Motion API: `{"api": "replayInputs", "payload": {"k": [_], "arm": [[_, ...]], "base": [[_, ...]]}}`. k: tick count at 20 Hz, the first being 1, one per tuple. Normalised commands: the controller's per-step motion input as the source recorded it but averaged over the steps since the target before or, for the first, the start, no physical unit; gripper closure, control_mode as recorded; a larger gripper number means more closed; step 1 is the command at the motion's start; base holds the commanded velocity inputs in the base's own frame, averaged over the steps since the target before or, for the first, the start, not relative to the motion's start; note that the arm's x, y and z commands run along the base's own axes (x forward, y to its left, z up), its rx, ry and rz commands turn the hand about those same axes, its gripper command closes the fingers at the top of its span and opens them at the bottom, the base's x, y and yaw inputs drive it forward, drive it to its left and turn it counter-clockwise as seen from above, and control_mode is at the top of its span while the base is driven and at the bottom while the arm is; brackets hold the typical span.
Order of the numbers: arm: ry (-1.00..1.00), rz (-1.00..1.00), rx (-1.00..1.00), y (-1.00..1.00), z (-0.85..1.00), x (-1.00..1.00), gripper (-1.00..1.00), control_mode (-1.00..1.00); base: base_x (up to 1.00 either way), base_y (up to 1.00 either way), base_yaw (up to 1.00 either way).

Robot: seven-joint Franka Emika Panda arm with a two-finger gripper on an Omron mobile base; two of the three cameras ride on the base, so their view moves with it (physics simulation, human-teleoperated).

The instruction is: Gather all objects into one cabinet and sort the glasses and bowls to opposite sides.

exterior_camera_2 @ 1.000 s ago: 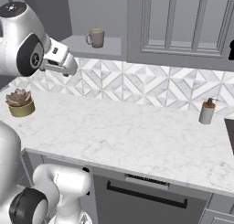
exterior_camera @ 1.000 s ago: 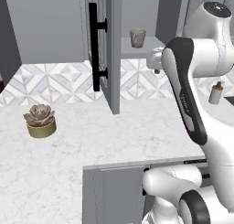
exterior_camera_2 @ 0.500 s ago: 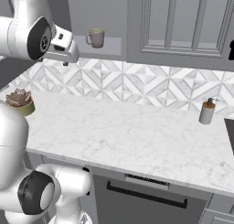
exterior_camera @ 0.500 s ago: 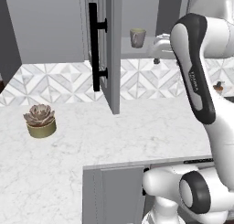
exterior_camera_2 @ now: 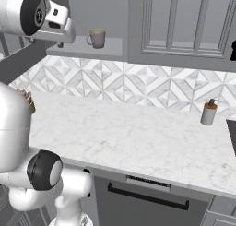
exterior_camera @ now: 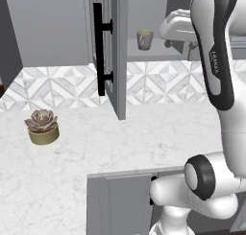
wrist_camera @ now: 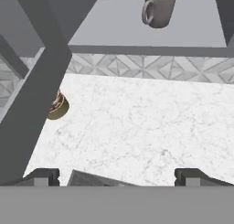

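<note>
A grey-taupe mug [wrist_camera: 157, 8] with a lighter rim stands upright on the grey shelf [wrist_camera: 114, 31] of the upper cabinet; it also shows as the mug [exterior_camera: 144, 39] and the mug [exterior_camera_2: 97, 38]. The cabinet's panelled door [exterior_camera: 117, 52] is swung open, its black bar handle [exterior_camera: 100, 49] facing left. My gripper [wrist_camera: 116, 177] is open with nothing between its fingertips, and hangs in front of the shelf, to the mug's right in the left base view. The hand [exterior_camera: 178, 28] is level with the shelf. The cream mugs and the black bowl are out of view.
A potted succulent [exterior_camera: 42, 126] sits on the marble counter [exterior_camera: 96, 147] at the left. A soap dispenser [exterior_camera_2: 209, 113] stands by the backsplash at the right. The open door's edge [wrist_camera: 41, 81] runs close along the hand's left.
The arm has risen, lifting the hand from below the shelf to shelf height. The mug has stayed put.
</note>
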Motion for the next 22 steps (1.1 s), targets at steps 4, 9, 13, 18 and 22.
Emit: {"api": "replayInputs", "payload": {"k": [4, 9, 13, 18, 22], "arm": [[-0.05, 0.0, -0.01, 0.0, -0.03, 0.33, -1.0, -1.0], [-0.09, -0.06, -0.05, 0.0, 0.0, 0.46, -1.0, -1.0], [-0.06, -0.11, -0.07, 0.0, 0.0, 0.19, -1.0, -1.0], [-0.22, 0.0, -0.05, 0.0, -0.26, 0.17, -1.0, -1.0], [-0.3, 0.0, -0.06, 0.0, -0.41, 0.14, -1.0, -1.0]], "base": [[0.0, 0.0, 0.0], [0.0, 0.0, 0.0], [0.0, 0.0, 0.0], [0.0, 0.0, 0.0], [0.0, 0.0, 0.0]]}}
